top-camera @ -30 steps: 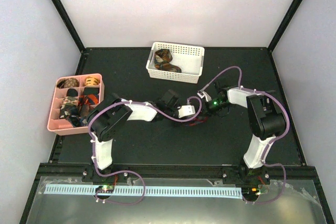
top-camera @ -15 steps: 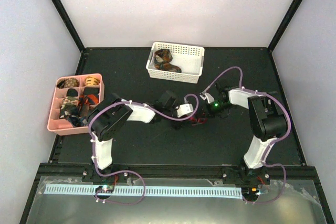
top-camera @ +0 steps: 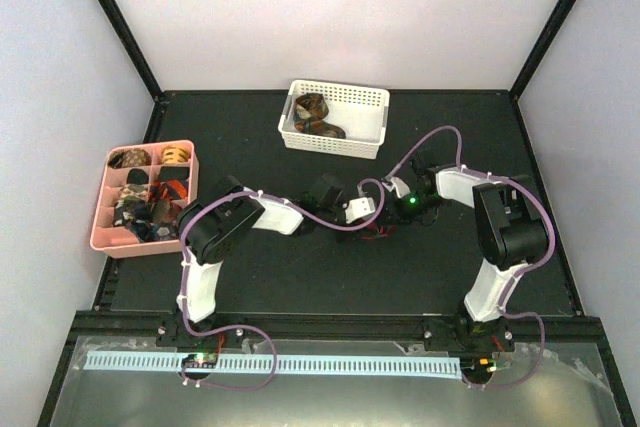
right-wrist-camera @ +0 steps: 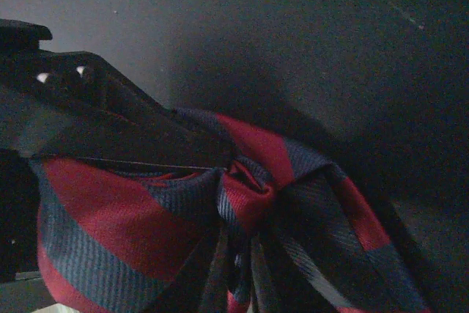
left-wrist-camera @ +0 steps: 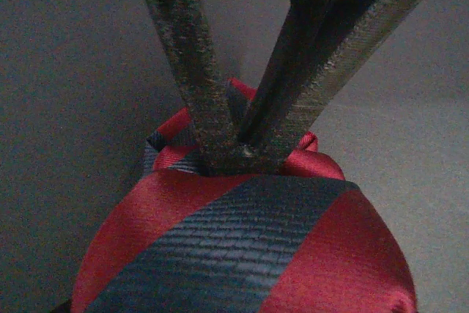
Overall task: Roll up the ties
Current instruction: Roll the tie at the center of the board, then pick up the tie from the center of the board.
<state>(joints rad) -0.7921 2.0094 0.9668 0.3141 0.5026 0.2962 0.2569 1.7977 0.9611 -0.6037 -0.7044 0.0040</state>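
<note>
One tie, red with dark navy stripes (top-camera: 377, 234), lies bunched on the black mat between both grippers. In the left wrist view its rolled cloth (left-wrist-camera: 242, 240) fills the bottom and hides my left gripper's own fingertips. My left gripper (top-camera: 371, 220) is shut round that roll. My right gripper (left-wrist-camera: 236, 157) comes in from the other side, its dark fingers (left-wrist-camera: 192, 71) shut on a fold at the roll's centre. In the right wrist view the tie (right-wrist-camera: 110, 218) twists into a tight knot of folds, with the left gripper's dark finger (right-wrist-camera: 110, 119) lying over it.
A white basket (top-camera: 350, 95) at the back holds brown patterned ties (top-camera: 315, 115). A pink divided tray (top-camera: 150, 147) at the left holds several rolled ties. Purple cables loop over both arms. Black frame posts stand at the mat's corners.
The left arm's elbow has swung to the right and its gripper has edged right along the tie. The right gripper has stayed almost where it was, still pinching the tie.
</note>
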